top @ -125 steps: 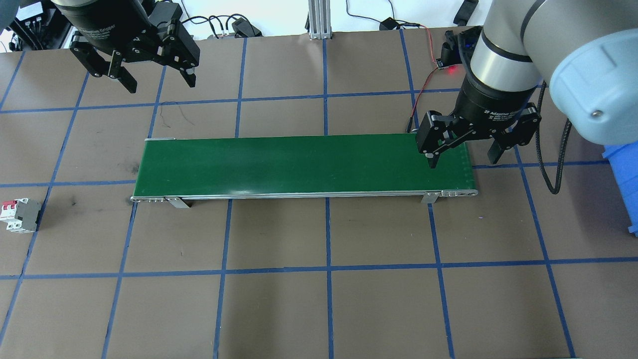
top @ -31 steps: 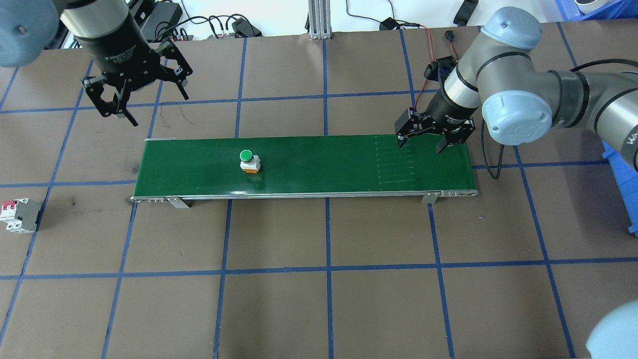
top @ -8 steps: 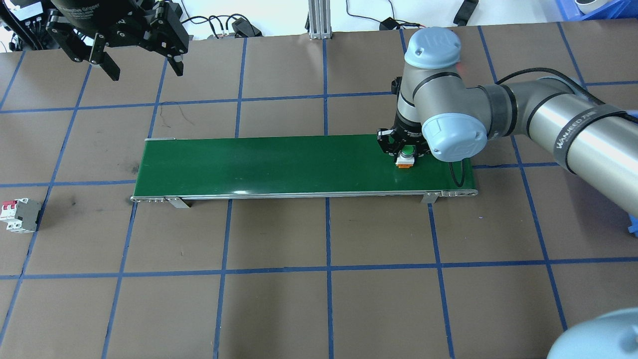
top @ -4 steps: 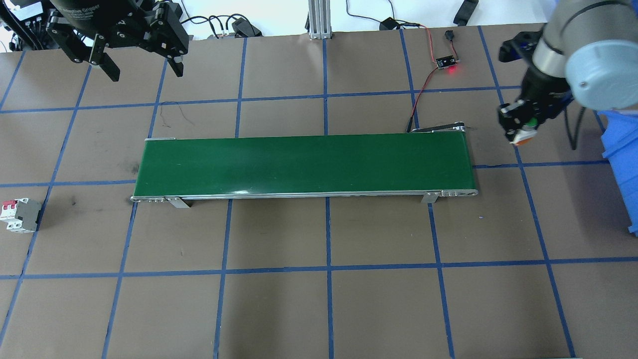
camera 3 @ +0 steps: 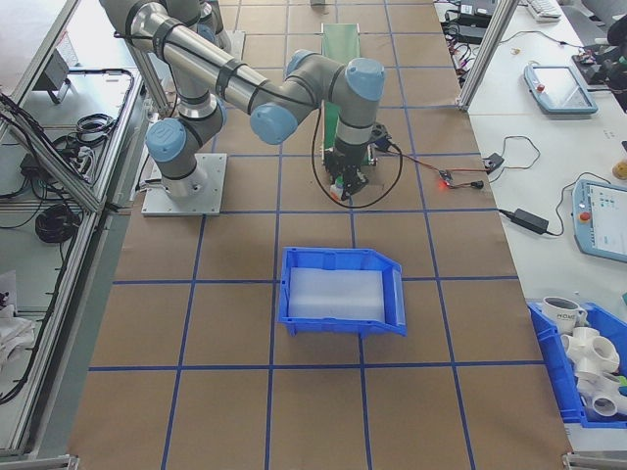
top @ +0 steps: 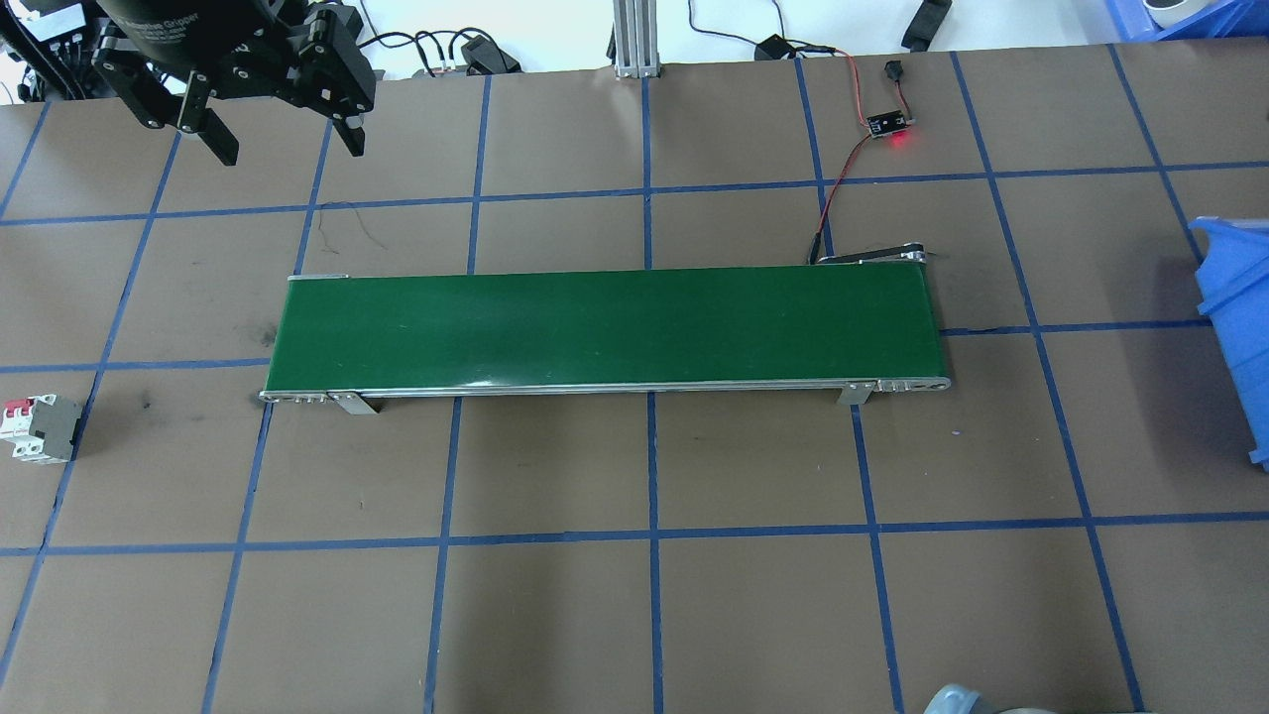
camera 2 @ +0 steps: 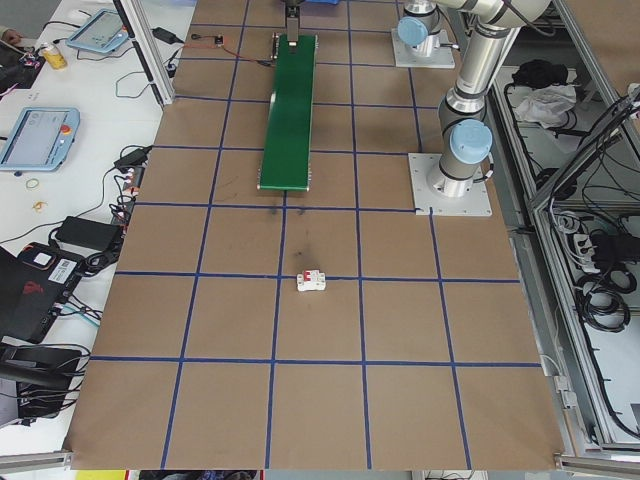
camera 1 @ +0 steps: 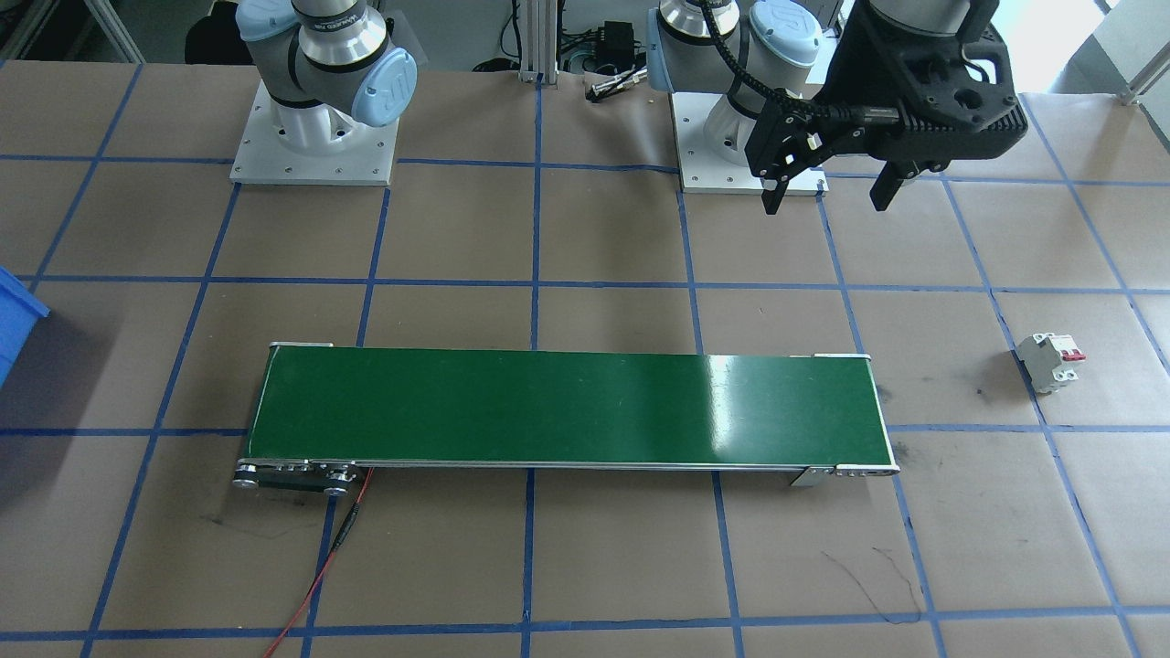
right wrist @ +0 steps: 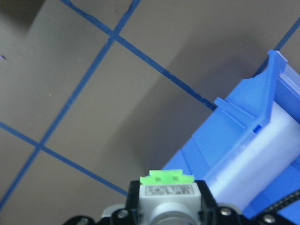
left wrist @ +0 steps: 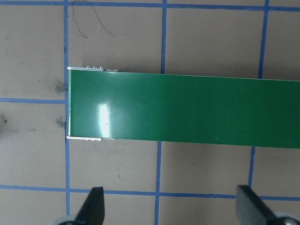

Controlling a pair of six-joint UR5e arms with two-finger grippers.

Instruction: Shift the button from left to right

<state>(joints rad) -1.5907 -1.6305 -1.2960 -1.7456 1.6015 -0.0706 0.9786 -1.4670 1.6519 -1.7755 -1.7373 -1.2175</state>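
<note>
Right now the right pincer is clamped on the button, whose whitish labelled body and bright green edge fill the bottom of the right wrist view. It hangs above the brown counter, with the blue bin just beyond it, the near wall and white liner in plain sight. From the table's right end the right arm reaches out past the conveyor's end, wrist pointing down, the bin nearer that camera than the pincer.

Farther off, the green conveyor belt lies bare, nothing riding on it. Beside its left part the left pincer hovers high with its fingers spread wide and nothing between them. A white circuit breaker with red toggles sits alone on the counter at the far left, well apart from the belt.

I'd judge this the carry step, nearly done. What remains, as I read it, is to bring the button over the bin's open mouth, clear the near wall, then let go so it drops onto the liner rather than the rim.
</note>
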